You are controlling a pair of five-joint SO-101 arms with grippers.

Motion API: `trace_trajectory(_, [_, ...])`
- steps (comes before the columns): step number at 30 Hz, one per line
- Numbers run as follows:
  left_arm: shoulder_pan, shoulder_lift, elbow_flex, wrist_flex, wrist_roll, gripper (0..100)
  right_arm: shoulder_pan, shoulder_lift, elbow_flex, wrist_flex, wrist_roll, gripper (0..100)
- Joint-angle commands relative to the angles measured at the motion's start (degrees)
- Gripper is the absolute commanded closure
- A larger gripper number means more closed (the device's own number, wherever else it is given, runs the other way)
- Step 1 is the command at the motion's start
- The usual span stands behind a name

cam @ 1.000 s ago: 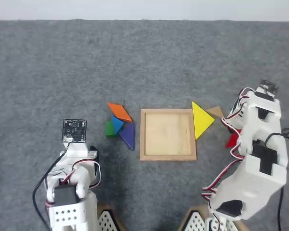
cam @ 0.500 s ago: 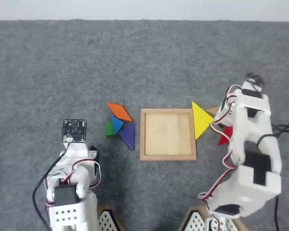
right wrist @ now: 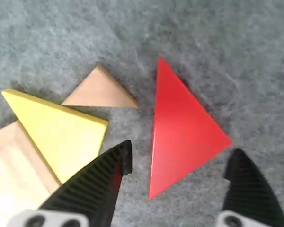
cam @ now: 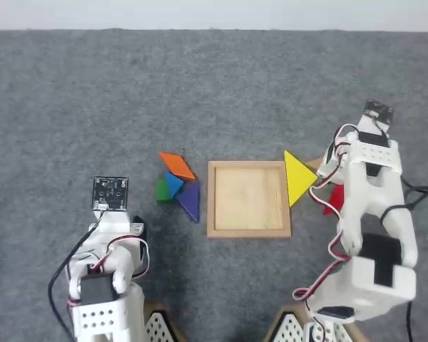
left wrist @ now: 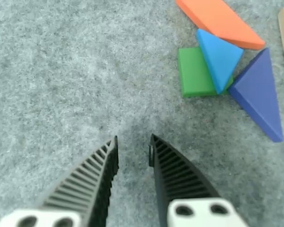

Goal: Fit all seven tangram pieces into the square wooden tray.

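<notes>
The right end effector [right wrist: 180,152] hangs spread wide astride the red triangle [right wrist: 182,127], right of the square wooden tray [cam: 212,199], apparently lined up to pinch it. The tray holds no piece yet; the yellow triangle [cam: 298,178] lies just outside its right rim. The left end effector [left wrist: 132,142], slightly parted, grips nothing.

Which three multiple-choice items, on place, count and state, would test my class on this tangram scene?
1. Where does the yellow triangle lie?
A) just outside the tray's right rim
B) in the tray's middle
C) left of it

2. How many pieces lie left of the tray?
A) two
B) four
C) six

3. At the red triangle, the right gripper is:
A) shut on it
B) open, fingers either side
C) shut, empty

Key:
1. A: it lies along the rim.
2. B: orange, green, blue, purple.
3. B: the triangle shows between the fingers.
</notes>
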Motion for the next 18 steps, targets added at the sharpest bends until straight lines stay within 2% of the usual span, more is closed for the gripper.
trace_trajectory(1, [-0.09,-1.32,-0.66,0.35,0.62,90,1.36,2.07,-3.78,-0.48,2.90,63.7])
trace_trajectory(18, [-0.09,-1.32,-0.66,0.35,0.62,90,2.33,14.73,-11.34,-0.48,3.52,66.0])
